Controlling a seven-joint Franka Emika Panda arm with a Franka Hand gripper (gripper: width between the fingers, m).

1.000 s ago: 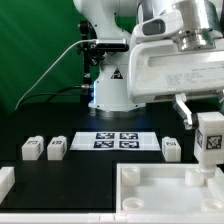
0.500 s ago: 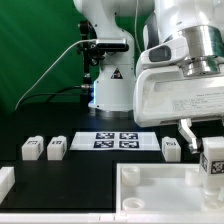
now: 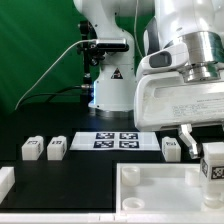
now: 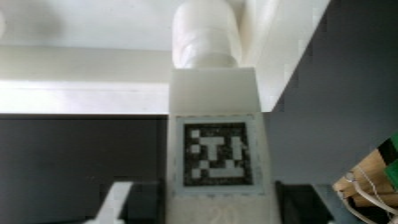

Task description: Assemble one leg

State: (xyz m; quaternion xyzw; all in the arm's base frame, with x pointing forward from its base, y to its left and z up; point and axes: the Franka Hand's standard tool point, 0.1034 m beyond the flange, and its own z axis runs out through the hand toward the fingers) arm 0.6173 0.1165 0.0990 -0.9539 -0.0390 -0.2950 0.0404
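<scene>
The desk [image 3: 85, 172] was a flat matte black surface. A green curtain [image 3: 35, 50] hung behind it, and a thin pale cable [image 3: 48, 72] looped down across the cloth. The arm's glossy white base [image 3: 108, 85] stood at the back, with the marker board [image 3: 118, 140] lying flat on the desk just before it.

All the furniture parts were smooth white plastic. A large square tray-like piece [image 3: 150, 176] with a raised rim filled the near side. A smaller white block [image 3: 5, 182] sat at the exterior view's left edge.

The hand [image 3: 205, 148] was pinching the leg [image 3: 213, 168] between its fingers. It held the leg upright over the exterior view's right side of the tray-like piece. The pictures did not settle whether the leg touched that piece.

In the wrist view the leg [image 4: 217, 110] was a long squarish block with a black-and-white tag on its face and a rounded peg [image 4: 203, 35] at its far end. That end pointed toward the pale tray-like piece, with the dark desk on either side.

Two loose legs [image 3: 31, 149] [image 3: 57, 148] stood side by side on the desk toward the exterior view's left. A third loose leg [image 3: 171, 148] stood just beside the marker board, on the exterior view's right. The bulky white wrist housing [image 3: 185, 95] blocked much of the backdrop on that side.
</scene>
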